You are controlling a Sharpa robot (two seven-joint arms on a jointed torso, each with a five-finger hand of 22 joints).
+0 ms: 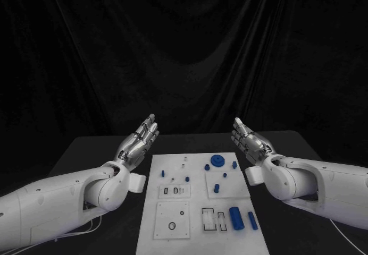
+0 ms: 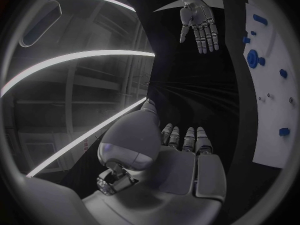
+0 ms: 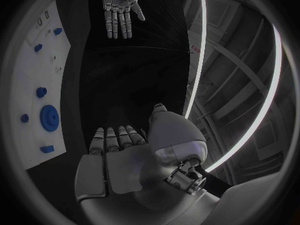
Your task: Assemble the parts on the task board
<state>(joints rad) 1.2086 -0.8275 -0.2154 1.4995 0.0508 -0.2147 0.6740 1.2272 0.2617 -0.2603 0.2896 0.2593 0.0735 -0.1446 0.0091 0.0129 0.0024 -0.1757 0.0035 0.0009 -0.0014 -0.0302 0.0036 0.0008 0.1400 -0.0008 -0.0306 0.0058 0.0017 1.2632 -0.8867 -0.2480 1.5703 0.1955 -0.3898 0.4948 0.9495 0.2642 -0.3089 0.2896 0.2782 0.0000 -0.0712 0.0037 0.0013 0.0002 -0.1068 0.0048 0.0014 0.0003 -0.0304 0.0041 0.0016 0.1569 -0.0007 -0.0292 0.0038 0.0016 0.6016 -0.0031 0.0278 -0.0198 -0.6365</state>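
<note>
1. Parts (image 1: 237,218), small and blue, sit on the white task board (image 1: 173,241) in the middle of the black table (image 1: 92,154).
2. Left hand (image 1: 139,140) is beside the board, fingers straight, holding nothing.
3. Right hand (image 1: 251,140) is on the other side, also flat and empty.

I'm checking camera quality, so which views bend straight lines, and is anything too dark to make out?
Both wrist views bend the task board edges and ceiling lights; the head view keeps the board straight, its black backdrop's folds faint, left hand and right hand clear.
</note>
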